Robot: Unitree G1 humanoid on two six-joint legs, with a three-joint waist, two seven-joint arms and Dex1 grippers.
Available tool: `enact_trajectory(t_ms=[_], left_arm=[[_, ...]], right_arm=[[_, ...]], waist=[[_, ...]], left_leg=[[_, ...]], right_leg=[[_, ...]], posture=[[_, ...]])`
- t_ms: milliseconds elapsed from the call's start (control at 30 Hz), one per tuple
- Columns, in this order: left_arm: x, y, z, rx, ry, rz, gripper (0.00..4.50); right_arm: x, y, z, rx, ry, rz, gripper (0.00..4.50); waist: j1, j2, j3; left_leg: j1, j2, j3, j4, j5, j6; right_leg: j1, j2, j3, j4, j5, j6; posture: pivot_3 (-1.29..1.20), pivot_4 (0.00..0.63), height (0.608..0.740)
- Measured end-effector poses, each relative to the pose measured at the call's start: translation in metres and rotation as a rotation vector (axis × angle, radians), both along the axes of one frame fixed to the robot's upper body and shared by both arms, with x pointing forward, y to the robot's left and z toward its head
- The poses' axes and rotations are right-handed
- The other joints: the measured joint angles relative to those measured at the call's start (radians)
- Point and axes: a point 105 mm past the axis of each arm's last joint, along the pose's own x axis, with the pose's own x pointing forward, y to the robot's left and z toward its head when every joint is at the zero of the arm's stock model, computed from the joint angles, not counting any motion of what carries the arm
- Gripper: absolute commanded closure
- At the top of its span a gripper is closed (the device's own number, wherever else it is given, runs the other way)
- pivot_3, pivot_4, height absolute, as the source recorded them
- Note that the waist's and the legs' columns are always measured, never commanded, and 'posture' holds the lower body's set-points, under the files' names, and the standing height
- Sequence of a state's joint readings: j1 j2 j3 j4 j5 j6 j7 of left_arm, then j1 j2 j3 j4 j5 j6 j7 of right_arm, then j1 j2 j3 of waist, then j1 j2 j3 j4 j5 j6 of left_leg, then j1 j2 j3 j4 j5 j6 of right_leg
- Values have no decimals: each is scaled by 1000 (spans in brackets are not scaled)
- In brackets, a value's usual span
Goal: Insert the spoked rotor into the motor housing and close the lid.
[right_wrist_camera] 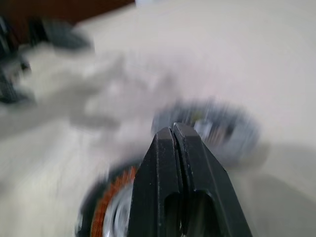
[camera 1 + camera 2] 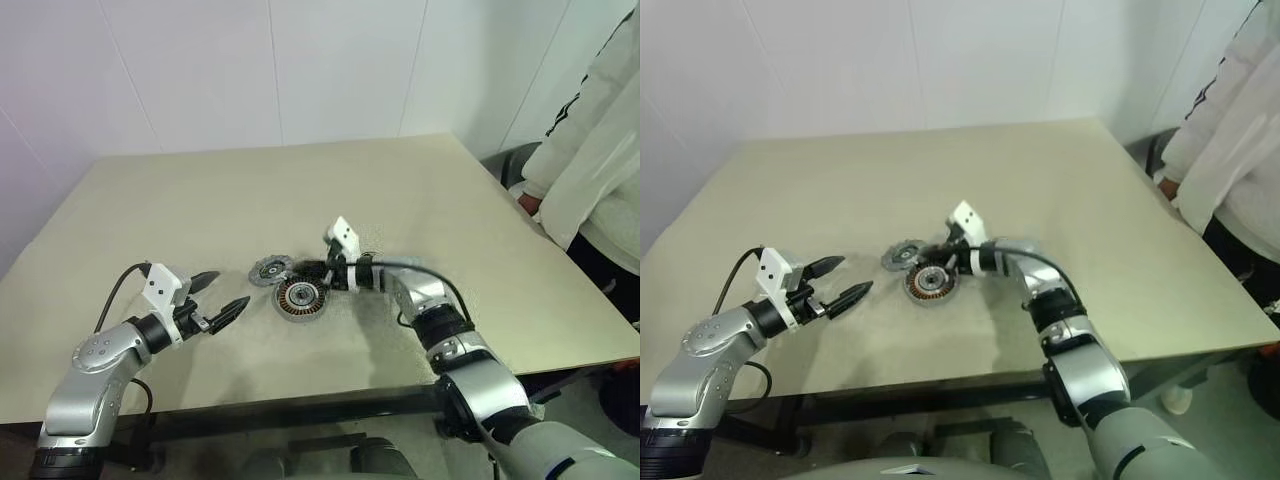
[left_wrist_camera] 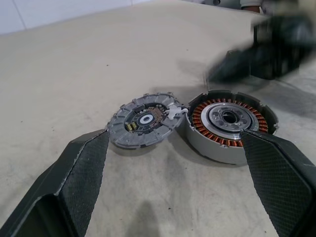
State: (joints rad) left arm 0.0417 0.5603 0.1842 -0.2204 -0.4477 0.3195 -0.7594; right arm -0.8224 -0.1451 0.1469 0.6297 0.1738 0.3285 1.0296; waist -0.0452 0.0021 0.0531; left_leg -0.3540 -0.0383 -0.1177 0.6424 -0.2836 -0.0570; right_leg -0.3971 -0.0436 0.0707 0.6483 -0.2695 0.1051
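While the housing (image 2: 299, 298) is lying on the beige table (image 2: 250, 190) with copper windings showing around its silver centre, the lid (image 2: 270, 270) is lying flat just beside it, toward the wall. Nothing that I can make out as a rotor is sitting in the housing. White walls are backing the table, and a person (image 2: 590, 150) in a light top is standing at its right edge. In the head views the left gripper (image 2: 222, 296) is hovering open near the housing, and the right gripper (image 2: 312, 272) is pointing left over both parts. Seen from the left wrist, lid and housing are touching edge to edge between the spread fingers (image 3: 79, 177). Seen from the right wrist, the fingers (image 1: 165, 182) are pressing together, gripping nothing, above the blurred parts.
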Motion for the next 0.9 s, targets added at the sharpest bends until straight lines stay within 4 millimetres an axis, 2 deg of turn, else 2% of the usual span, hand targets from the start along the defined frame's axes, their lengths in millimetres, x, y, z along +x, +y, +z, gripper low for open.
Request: enact_trajectory(t_ms=[100,267,367,467,500,633,733,800,900], left_arm=[[0,0,0,0,0,0,0],[0,0,0,0,0,0,0],[0,0,0,0,0,0,0],[0,0,0,0,0,2,0],[0,0,0,0,1,2,0],[0,0,0,0,2,4,0],[0,1,0,0,3,4,0],[0,1,0,0,4,5,0],[-1,-2,3,3,-11,-3,0]], right_arm=[[-1,1,4,1,-6,16,4447],[-10,1,-7,-12,34,46,4447],[-18,2,-25,-55,63,63,4447],[-24,-1,-57,-172,91,56,4447],[-23,0,-58,-194,65,64,4447],[-17,4,-59,-239,25,51,4447],[-15,2,-57,-190,76,20,4447],[-12,-1,-47,-138,85,1,4447],[-6,-10,-22,-70,54,-17,4447]], waist=[[1,0,0],[0,0,0],[-1,0,0],[0,0,0],[-1,1,0],[-3,0,-1],[-3,1,1],[-2,1,1],[0,1,1]], left_leg=[[-1,0,0,0,0,0],[-1,0,1,0,0,0],[-1,0,2,0,0,0],[0,0,2,0,0,0],[1,0,2,0,0,0],[15,0,2,0,0,0],[15,0,1,3,0,0],[15,0,1,3,0,0],[11,0,0,2,0,0]], right_leg=[[0,0,0,0,0,0],[0,0,0,0,0,0],[0,0,0,0,0,0],[0,0,0,0,0,0],[1,0,0,0,0,0],[14,1,0,0,-3,-3],[16,1,0,0,-4,-1],[16,1,0,0,-4,-1],[12,0,0,0,-2,-3]], posture=[[0,0,740],[0,0,740],[0,0,740],[0,0,740],[0,0,740],[0,0,740],[0,0,740],[0,0,740],[0,0,740]])
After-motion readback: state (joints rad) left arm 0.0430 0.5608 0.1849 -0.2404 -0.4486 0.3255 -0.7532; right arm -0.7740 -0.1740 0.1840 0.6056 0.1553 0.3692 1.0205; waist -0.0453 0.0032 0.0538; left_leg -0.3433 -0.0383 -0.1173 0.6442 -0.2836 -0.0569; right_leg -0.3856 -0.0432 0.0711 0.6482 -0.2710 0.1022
